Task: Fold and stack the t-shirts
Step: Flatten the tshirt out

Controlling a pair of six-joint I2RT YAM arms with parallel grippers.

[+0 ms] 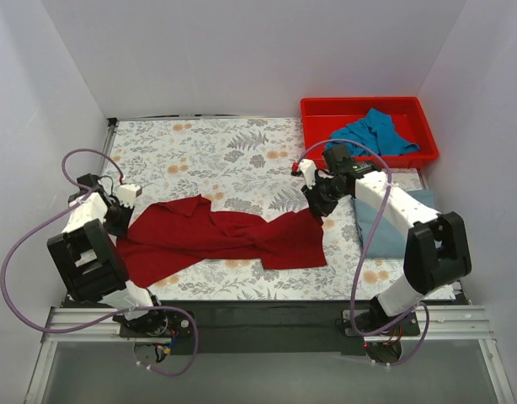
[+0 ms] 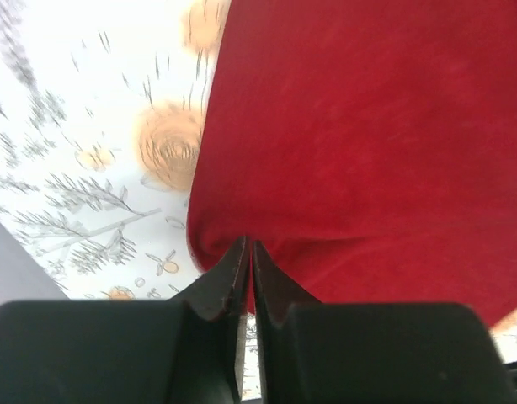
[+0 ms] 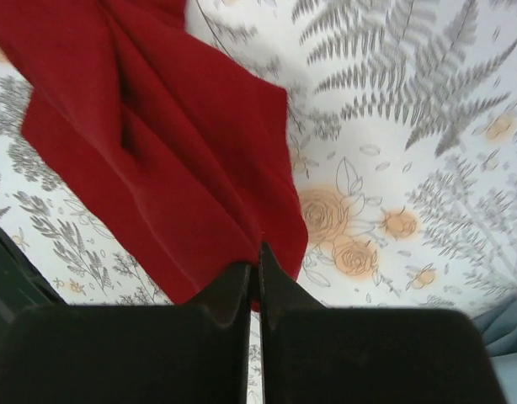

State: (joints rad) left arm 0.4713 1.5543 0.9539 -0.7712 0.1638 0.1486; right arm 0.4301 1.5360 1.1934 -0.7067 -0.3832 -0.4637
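A large dark red t-shirt lies stretched and rumpled across the flowered table. My left gripper is shut on its left edge; the left wrist view shows the jaws pinching the red cloth. My right gripper is shut on its right corner, with the red cloth caught between the jaws. A muted grey-blue t-shirt lies folded at the right, partly under my right arm. A teal-blue t-shirt lies crumpled in the red bin.
The red plastic bin stands at the back right corner. White walls close the table on three sides. A black strip runs along the near edge between the arm bases.
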